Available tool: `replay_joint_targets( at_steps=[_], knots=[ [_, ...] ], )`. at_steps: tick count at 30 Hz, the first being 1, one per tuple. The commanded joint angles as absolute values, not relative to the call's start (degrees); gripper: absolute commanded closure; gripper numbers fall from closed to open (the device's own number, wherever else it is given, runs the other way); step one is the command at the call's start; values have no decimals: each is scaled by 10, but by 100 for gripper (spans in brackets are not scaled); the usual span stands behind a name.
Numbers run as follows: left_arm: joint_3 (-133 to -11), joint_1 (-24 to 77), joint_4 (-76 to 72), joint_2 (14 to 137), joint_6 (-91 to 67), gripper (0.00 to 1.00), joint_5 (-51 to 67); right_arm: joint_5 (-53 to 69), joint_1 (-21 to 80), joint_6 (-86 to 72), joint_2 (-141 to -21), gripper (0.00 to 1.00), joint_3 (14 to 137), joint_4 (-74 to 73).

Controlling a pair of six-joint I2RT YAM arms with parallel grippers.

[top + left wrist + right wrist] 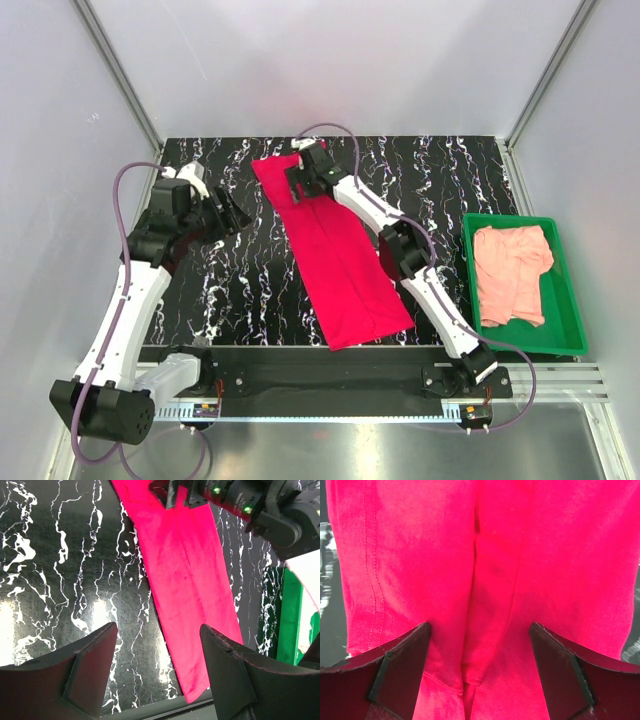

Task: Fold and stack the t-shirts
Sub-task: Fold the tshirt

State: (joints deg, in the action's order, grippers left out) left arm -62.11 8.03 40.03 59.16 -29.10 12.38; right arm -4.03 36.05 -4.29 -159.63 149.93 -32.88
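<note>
Crimson-red t-shirt (335,255) folded lengthwise into a long narrow strip, lying flat and slanting across the middle of the black marbled tabletop (250,280), pale salmon-pink t-shirt (510,272) loosely crumpled, off to the right, well apart from it

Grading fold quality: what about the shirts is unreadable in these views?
- Far end of red t-shirt: top view, right gripper covers it.
- Folds of pink t-shirt in green tray: top view, bunched, too small.
- Outline of red t-shirt: right wrist view, cut off by frame edges.

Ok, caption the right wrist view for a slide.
Open right gripper over the red t-shirt, a crease running between its fingers.
</note>
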Motion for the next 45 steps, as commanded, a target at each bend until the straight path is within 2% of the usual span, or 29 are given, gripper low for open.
replay_joint_targets(
  at_steps=[1, 5, 10, 17, 22, 28, 32, 37, 40, 42, 43, 45],
  knots=[
    [-645, 81, 376, 594, -301, 28, 143, -61, 321, -93, -1579, 13, 1446, -431],
    [-650, 82, 380, 615, -294, 28, 147, -100, 282, -172, -1537, 12, 1374, -439],
    [-659, 96, 374, 656, -298, 28, 156, -133, 237, -253, -1514, 11, 1346, -471],
    [-641, 147, 338, 725, -315, 28, 200, -99, 229, -325, -1578, 9, 1482, -527],
    [-587, 194, 280, 754, -349, 32, 235, -51, 224, -373, -1589, 9, 1502, -501],
    [-511, 257, 231, 759, -380, 34, 249, -20, 222, -334, -1543, 7, 1494, -494],
    [-440, 292, 175, 765, -422, 33, 273, -25, 217, -262, -1463, 0, 1466, -514],
    [-405, 312, 157, 783, -434, 33, 305, -27, 203, -209, -1360, 0, 1434, -575],
    [-389, 316, 147, 790, -450, 34, 330, -23, 200, -186, -1268, 0, 1335, -595],
    [-387, 321, 143, 789, -458, 35, 332, -3, 200, -178, -1204, 0, 1192, -583],
    [-388, 323, 145, 789, -460, 36, 331, 16, 199, -181, -1133, 0, 1078, -550],
    [-388, 327, 146, 791, -473, 37, 332, 32, 196, -192, -1063, 2, 972, -521]
  ],
)
